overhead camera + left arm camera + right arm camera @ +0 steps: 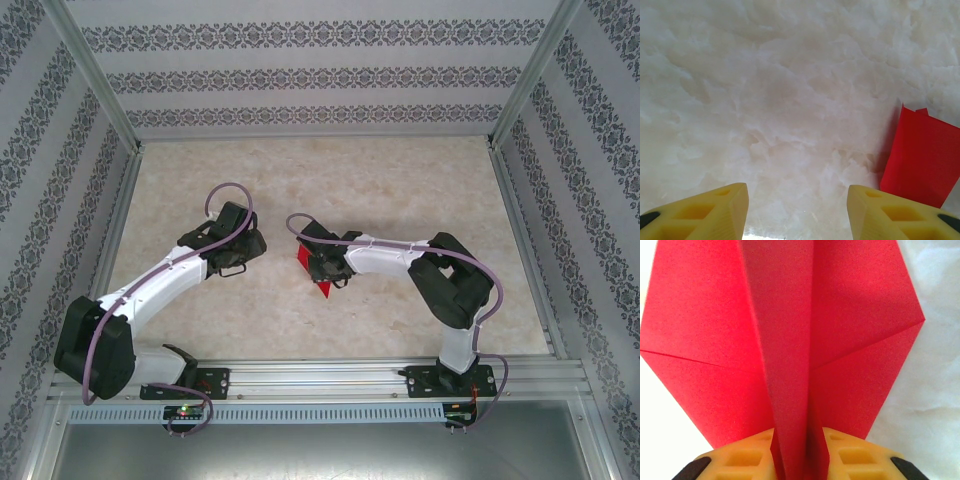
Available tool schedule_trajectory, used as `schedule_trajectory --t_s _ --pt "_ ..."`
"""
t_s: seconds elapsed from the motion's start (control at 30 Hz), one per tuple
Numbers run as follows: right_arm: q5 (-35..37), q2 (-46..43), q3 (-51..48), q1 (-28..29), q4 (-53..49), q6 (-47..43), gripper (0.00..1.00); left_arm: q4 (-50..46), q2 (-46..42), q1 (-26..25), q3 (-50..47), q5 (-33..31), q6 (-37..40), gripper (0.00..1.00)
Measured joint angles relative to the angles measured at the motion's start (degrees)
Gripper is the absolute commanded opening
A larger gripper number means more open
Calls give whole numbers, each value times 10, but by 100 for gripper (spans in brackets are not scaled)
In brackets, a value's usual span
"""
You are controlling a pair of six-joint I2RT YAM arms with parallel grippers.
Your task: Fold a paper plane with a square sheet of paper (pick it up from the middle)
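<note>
Right gripper (797,455): yellow fingers (860,457) part open astride central keel fold of paper plane (855,340), wings spread either side. Plane near middle of table (400,170), slightly toward near edge; resting or lifted, cannot tell. Left gripper (797,215): jaws apart, empty, over bare tabletop beside plane. Judgement: paper thin, light, floppy, creases easily; best hold is keel mid-length, gentle pinch, never wingtips.
</note>
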Motion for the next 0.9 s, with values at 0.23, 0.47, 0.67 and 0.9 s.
schedule_trajectory --t_s 0.23,0.47,0.67,0.9 --pt "2 4 8 5 -17 -6 24 0 0 0 3 2 0 56" --pt "2 7 14 5 -22 -10 25 0 0 0 3 2 0 56" --pt "2 10 19 5 -29 -11 25 0 0 0 3 2 0 57" --pt "2 11 21 5 -30 -13 25 0 0 0 3 2 0 58"
